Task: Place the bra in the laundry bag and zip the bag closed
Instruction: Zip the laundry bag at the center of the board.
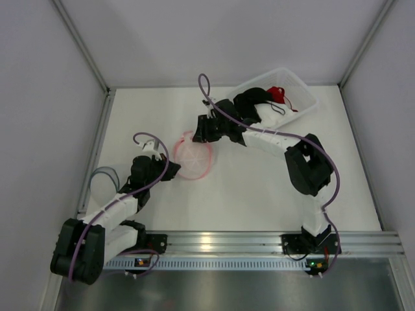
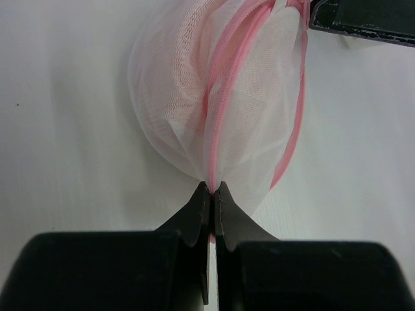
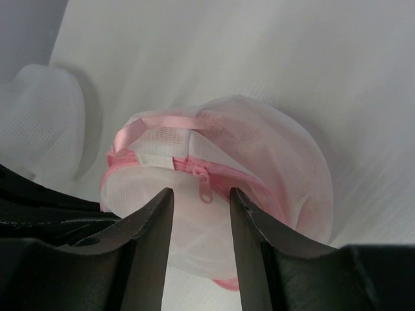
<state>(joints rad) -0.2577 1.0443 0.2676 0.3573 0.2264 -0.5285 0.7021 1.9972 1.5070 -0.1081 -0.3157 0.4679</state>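
Left tool [image 2: 212, 189] is clamping shut on the near rim of the laundry bag [image 2: 175, 91], right at the pink zipper [image 2: 217, 116] seam, low centre of its wrist frame. It is holding the rim up off the worktop [image 1: 259, 194].

The bag is sitting left of centre in the overhead frame. It is a round thin mesh pouch: very light, floppy, and it is puckering where it is pinched. It will likely slide or bunch if pulled without an anchor, so I'd be keeping that rim grip as the counter-hold.

Right tool [image 3: 201, 192] is hovering over the far side of the bag with its jaws partly apart, straddling the zipper pull [image 3: 205, 186] and not gripping it. The pull is tiny and dangling. I'd be taking it flat between the tips, not the ribbon loop [image 3: 162, 123] above it.

Through the mesh, the bag looks empty.

In the upper right of the overhead frame, the basket [image 1: 305, 91] is holding what I'm reading as the bra [image 1: 249, 103], black with straps trailing, beside a red item [image 1: 277, 94]. It looks soft and limp, and the straps could be snagging the rim. I'd be grabbing the bulk rather than a strap.
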